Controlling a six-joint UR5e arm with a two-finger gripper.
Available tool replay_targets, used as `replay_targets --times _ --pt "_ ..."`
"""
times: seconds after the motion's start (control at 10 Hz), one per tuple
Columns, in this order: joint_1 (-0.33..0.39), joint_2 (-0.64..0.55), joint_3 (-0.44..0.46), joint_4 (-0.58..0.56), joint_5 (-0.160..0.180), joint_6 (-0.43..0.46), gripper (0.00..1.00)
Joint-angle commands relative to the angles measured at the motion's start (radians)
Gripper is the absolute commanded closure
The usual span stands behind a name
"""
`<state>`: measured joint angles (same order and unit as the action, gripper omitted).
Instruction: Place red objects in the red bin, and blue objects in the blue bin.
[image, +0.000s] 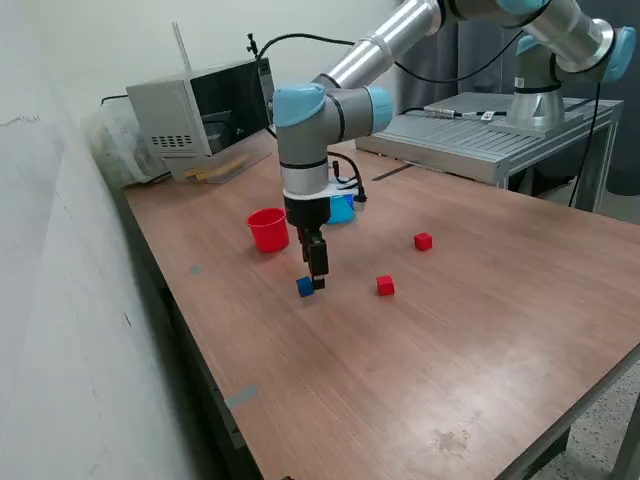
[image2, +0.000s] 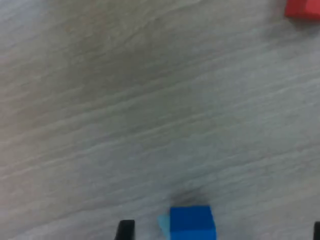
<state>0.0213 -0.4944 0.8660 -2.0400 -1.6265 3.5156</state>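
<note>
Blue cube sits on the table between the tool's two fingertips: wrist view shows one dark tip to one side of the cube with a small gap, the other tip just at the frame edge, further off. So the tool is spread wide with nothing gripped, and the cube lies off-centre, closer to one finger. That offset is what matters, I'd say: closing should push the cube sideways a bit before it seats. Cube looks slightly rotated against the finger line, a lighter side face showing.

Exterior view: tool is low over the table, the blue cube at its tips. Next out from that cube, red cube near, on the exterior view's right. Red cup lies beyond the blue cube, on the exterior view's left. Second red cube is further out. Light-blue cup is behind the arm, mostly hidden, just beside the red cup. Second blue cube not visible.
</note>
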Motion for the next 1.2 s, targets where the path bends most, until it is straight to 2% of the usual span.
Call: replay_targets --times 0.0,0.4,0.5,0.9,1.0,1.1 --pt "-0.011 0.034 -0.039 0.001 0.002 -0.024 0.0" --pt "-0.011 0.065 -0.059 0.007 0.002 -0.047 0.0" --pt "-0.011 0.065 -0.058 0.009 0.001 -0.049 1.0" --pt "-0.011 0.068 -0.056 0.001 -0.004 -0.084 1.0" --pt "-0.011 0.068 -0.056 0.001 -0.019 -0.098 1.0" --pt "-0.012 0.068 -0.058 0.0 -0.053 -0.113 1.0"
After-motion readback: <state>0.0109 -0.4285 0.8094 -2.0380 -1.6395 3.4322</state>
